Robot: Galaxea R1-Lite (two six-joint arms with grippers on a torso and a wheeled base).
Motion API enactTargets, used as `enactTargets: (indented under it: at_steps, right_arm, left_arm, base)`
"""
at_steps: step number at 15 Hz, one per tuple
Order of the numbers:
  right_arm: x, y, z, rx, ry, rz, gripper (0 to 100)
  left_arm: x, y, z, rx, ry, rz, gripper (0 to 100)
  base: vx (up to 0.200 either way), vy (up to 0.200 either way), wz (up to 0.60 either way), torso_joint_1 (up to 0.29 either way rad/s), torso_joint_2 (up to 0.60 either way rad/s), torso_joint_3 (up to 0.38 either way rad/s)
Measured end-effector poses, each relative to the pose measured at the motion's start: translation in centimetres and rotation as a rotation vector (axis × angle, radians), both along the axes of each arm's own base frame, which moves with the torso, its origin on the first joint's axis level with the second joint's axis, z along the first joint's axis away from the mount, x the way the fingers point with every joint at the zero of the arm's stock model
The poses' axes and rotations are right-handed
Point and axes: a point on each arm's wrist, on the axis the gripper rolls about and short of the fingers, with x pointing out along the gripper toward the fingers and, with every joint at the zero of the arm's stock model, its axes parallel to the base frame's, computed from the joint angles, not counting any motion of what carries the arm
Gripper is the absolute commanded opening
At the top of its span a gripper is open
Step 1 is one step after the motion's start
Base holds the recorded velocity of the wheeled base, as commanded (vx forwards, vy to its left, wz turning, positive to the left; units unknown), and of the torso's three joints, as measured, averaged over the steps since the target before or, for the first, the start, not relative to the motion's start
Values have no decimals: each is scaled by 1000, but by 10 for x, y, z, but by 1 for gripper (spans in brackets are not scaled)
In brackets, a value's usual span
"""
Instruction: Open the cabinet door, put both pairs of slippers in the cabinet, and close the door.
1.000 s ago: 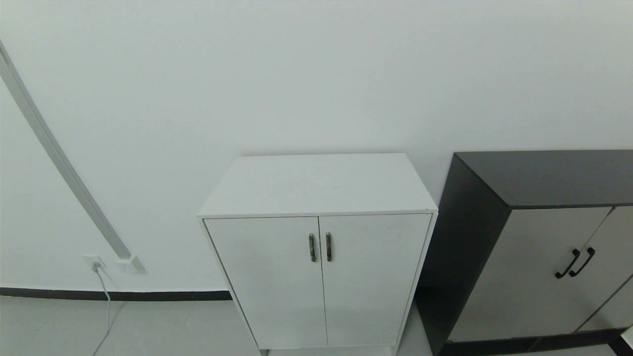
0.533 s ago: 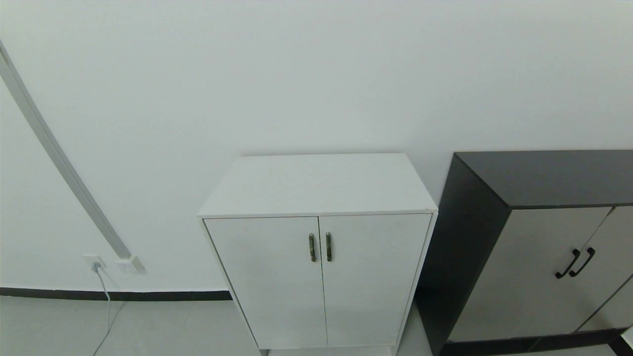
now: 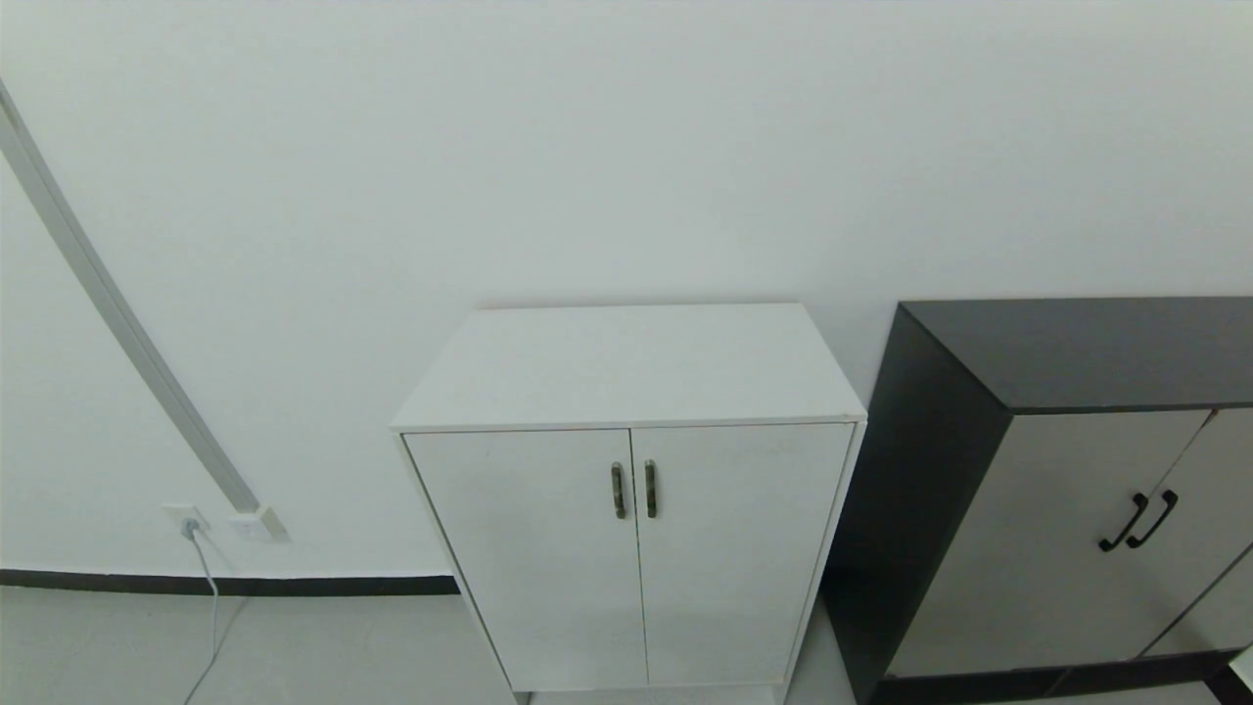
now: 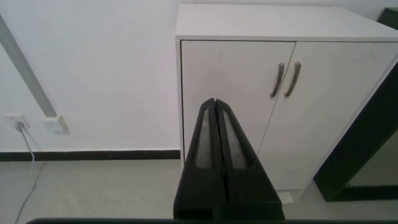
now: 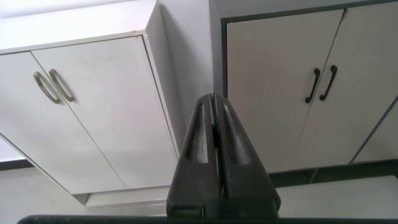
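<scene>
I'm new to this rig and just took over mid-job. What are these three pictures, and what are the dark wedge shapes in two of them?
The wide picture comes from the robot's head camera. It shows a white cabinet with both doors shut and its handles side by side at the middle. A dark cabinet stands beside it on the right. The other two pictures come from a camera on each wrist. Each dark wedge is that arm's own gripper: the left gripper and the right gripper. Both are shut, hold nothing and face the cabinets.
</scene>
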Motion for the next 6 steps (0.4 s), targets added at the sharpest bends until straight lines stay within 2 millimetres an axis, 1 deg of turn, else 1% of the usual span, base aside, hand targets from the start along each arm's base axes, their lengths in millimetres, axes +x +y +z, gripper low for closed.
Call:
enactTargets:
  at_steps: [6]
  right_arm:
    - [0,0,0,-3,1,0,0]
  left_arm:
    - [0,0,0,0,0,0,0]
  base:
    - [0,0,0,0,0,0]
